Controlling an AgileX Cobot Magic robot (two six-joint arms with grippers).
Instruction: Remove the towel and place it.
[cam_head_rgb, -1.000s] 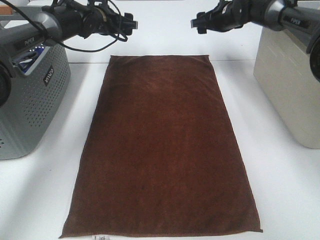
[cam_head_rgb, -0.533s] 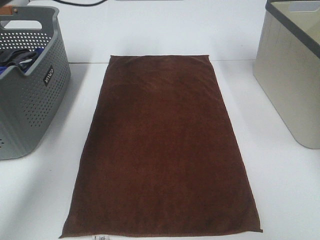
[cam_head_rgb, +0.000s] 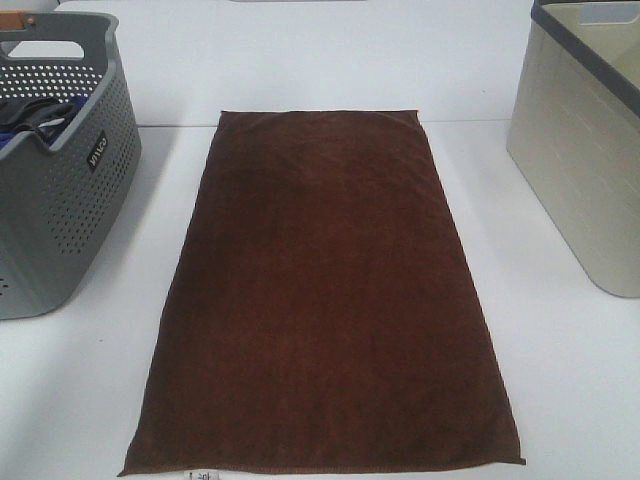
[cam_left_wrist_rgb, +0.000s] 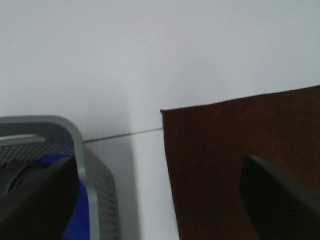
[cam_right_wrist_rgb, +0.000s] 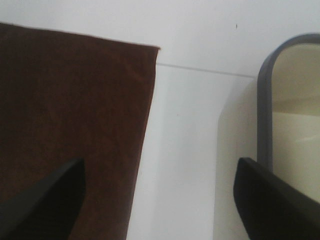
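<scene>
The towel (cam_head_rgb: 325, 295) lies spread flat on the white table (cam_head_rgb: 570, 380), filling the middle of the overhead view. The grey basket (cam_head_rgb: 60, 190) stands at its 10 o'clock, the beige bin (cam_head_rgb: 580, 160) at 2 o'clock. Both the left gripper (cam_left_wrist_rgb: 160, 200) and right gripper (cam_right_wrist_rgb: 160, 200) hang above, spread wide and empty.
</scene>
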